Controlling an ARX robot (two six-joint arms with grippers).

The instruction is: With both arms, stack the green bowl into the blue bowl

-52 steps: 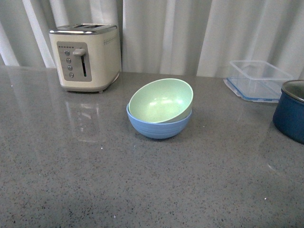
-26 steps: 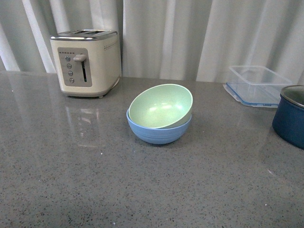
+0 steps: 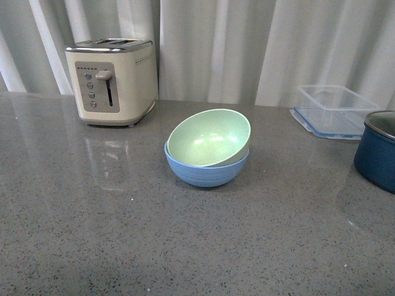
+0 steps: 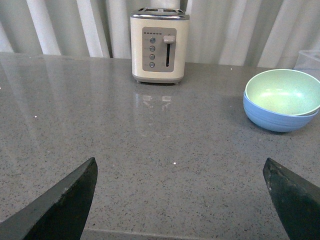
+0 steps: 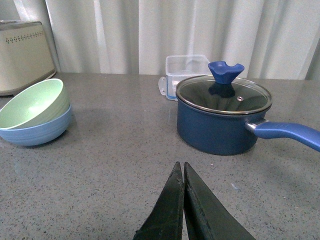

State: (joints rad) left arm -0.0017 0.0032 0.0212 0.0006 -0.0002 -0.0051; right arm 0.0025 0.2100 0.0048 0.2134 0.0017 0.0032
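Observation:
The green bowl sits tilted inside the blue bowl at the middle of the grey counter. Both bowls also show in the left wrist view, green bowl in blue bowl, and in the right wrist view, green bowl in blue bowl. Neither arm appears in the front view. My left gripper is open, wide apart, low over bare counter, well short of the bowls. My right gripper is shut with nothing between its fingers, away from the bowls.
A cream toaster stands at the back left. At the back right lies a clear plastic container. A dark navy pot with a glass lid and long handle stands at the right, near my right gripper.
The front view shifted slightly between one second and half a second ago, everything sitting a little lower in frame. Since then nothing has moved.

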